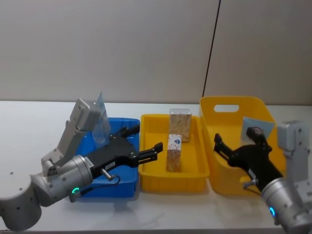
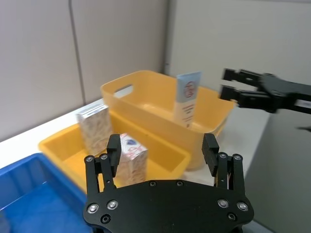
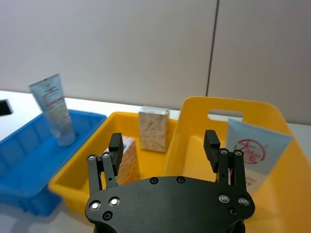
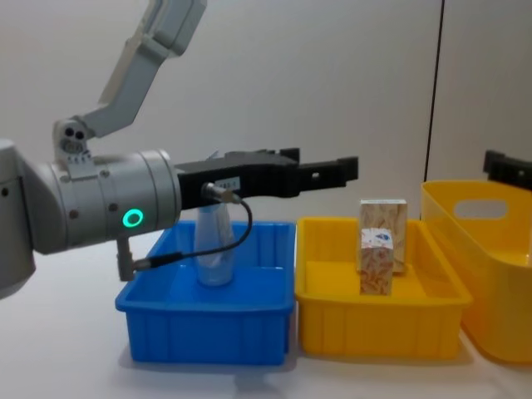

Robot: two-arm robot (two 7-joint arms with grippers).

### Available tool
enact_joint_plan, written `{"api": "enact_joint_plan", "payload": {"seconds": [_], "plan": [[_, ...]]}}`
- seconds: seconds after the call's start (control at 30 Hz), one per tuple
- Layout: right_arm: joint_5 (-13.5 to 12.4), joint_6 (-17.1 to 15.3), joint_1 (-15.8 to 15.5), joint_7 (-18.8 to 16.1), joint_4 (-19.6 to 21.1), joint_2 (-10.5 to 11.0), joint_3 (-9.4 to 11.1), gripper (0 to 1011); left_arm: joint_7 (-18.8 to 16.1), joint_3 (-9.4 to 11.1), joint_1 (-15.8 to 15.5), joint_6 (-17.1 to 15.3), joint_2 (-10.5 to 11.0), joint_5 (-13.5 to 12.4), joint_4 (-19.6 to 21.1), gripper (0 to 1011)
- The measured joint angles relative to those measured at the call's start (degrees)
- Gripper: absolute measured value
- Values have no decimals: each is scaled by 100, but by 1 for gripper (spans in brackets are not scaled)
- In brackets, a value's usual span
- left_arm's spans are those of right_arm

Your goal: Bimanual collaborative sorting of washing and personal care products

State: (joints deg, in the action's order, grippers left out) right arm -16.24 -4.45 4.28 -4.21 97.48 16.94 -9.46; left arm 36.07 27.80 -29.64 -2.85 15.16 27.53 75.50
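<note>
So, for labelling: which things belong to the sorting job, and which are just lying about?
Job: left tube, right tube, back carton, white-topped front carton; left gripper, right gripper, open-jawed above the containers.
Just there: blue tray, low yellow tray, tall yellow bin, table.

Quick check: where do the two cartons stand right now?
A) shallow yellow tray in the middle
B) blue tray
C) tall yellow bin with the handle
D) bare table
A: the back carton and the front carton both stand upright in the shallow yellow tray, between the blue tray and the tall yellow bin.
</note>
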Motion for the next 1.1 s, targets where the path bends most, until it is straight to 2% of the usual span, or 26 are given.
{"api": "enact_joint_plan", "payload": {"seconds": [0.13,0.37,1.1], "plan": [[-14,118,-245,16,178,115,-169,1004,-352,-19,158,22,67,-159,173,1001],[-24,233,-477,35,349,223,-326,1004,-855,-46,389,49,163,-388,429,1001],[-26,250,-511,38,375,240,-347,1003,-2517,-131,1140,146,480,-1137,1256,1001]]}}
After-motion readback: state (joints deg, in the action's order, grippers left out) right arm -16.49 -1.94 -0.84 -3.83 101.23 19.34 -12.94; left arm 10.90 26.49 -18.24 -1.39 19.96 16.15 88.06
